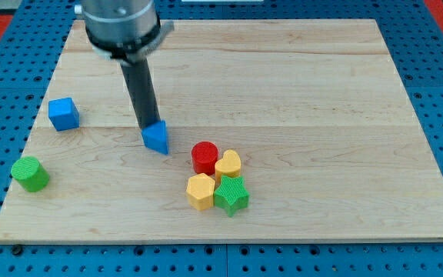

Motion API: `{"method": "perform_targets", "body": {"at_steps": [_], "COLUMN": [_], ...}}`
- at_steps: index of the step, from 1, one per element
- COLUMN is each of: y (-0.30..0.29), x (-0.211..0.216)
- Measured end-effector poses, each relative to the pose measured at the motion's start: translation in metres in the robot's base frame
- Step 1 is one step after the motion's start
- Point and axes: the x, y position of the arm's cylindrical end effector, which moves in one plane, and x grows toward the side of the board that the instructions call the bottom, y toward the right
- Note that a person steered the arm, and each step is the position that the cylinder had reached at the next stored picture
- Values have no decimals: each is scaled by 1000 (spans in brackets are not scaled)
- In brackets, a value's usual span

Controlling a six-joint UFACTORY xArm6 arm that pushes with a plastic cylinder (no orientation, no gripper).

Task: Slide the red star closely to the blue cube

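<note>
The blue cube (64, 113) sits near the board's left edge. The only red block (204, 157) looks round, not star-shaped; it lies just left of centre toward the view's bottom and touches a yellow heart-shaped block (228, 164). My tip (148, 125) is between the two, right against the upper left side of a blue triangular block (157, 138). The tip is apart from the red block, up and to its left, and well to the right of the blue cube.
A yellow hexagon-like block (201, 191) and a green star (231, 195) sit just below the red block in one cluster. A green cylinder (30, 173) stands at the lower left. The wooden board (321, 92) lies on a blue pegboard.
</note>
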Motion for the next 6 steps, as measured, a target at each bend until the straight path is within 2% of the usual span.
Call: {"method": "perform_targets", "body": {"at_steps": [1,2,3,5,6], "y": [26,16,-17,-26,-81], "x": [39,32,-43,-255,-271]}}
